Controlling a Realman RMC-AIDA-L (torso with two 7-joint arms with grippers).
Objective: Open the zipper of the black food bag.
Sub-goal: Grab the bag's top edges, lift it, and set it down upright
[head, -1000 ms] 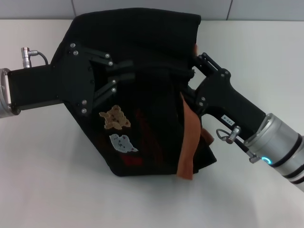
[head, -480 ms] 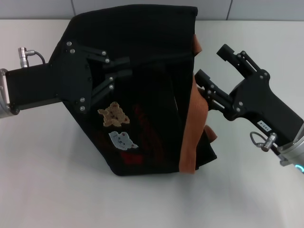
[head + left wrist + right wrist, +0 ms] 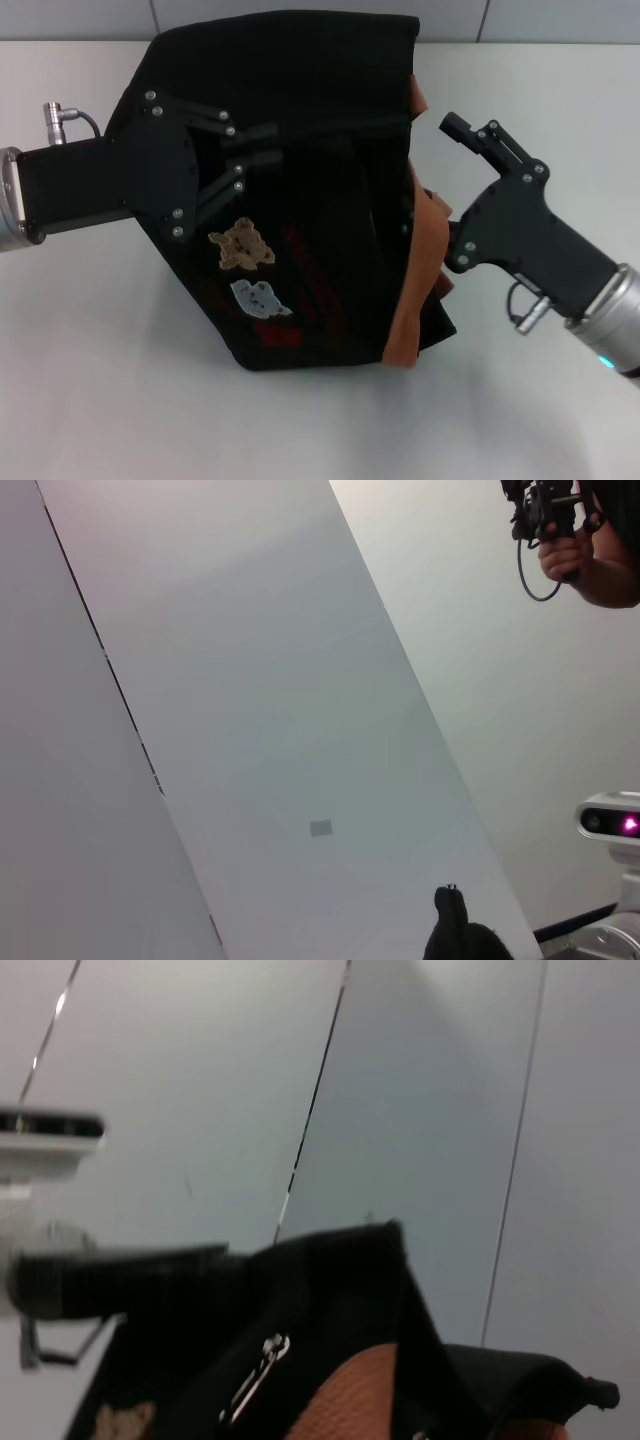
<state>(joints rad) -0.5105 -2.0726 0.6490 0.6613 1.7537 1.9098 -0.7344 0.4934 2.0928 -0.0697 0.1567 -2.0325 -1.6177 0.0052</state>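
Note:
The black food bag (image 3: 300, 200) lies on its side on the white table, bear patches facing up and an orange handle (image 3: 415, 280) draped down its right side. My left gripper (image 3: 263, 144) reaches in from the left, its fingers shut on the bag's black fabric near the top rim. Just off the bag's right edge, my right gripper (image 3: 432, 175) is open; one finger (image 3: 458, 125) stands clear and the other is tucked behind the orange handle. In the right wrist view the zipper's silver pull tab (image 3: 262, 1358) hangs on the bag (image 3: 330, 1300), untouched.
White table (image 3: 90, 350) surrounds the bag, with a grey panelled wall (image 3: 560, 20) behind. The left wrist view shows wall panels, a person's hand (image 3: 580, 550) holding a device, and a camera unit (image 3: 610, 825).
The right gripper pulled out of the bag's right side, swung away to the right, then turned and came back near the edge. The orange handle shifted. The left gripper held still.

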